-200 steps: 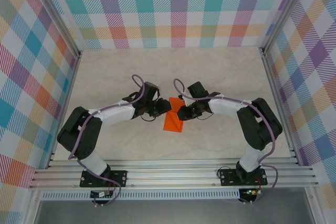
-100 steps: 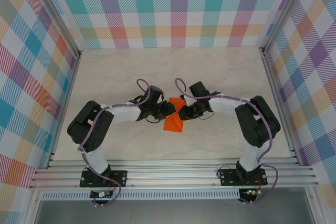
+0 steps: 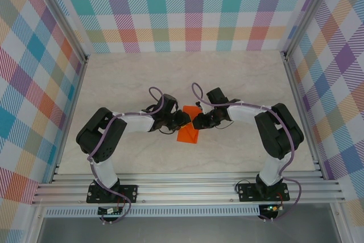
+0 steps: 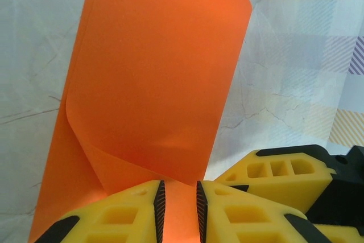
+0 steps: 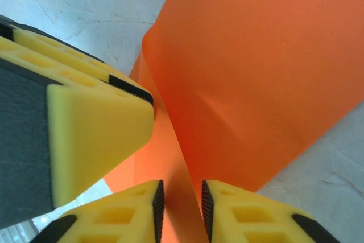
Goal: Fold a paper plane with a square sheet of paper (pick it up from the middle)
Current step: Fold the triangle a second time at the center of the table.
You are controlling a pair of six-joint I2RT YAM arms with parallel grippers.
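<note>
Lately both arms had drawn inward: the left pincer (image 4: 180, 192) stood slightly open at the curling square sheet of paper (image 4: 153, 83), while the right pincer (image 5: 182, 194) stood narrow around it, grip indeterminate.

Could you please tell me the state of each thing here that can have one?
Paper: folded over loosely, upper flap curving up, not pressed flat.
Left gripper: jaws slightly apart around the paper; grip unclear.
Right gripper: jaws slightly apart around the paper; grip unclear.
</note>
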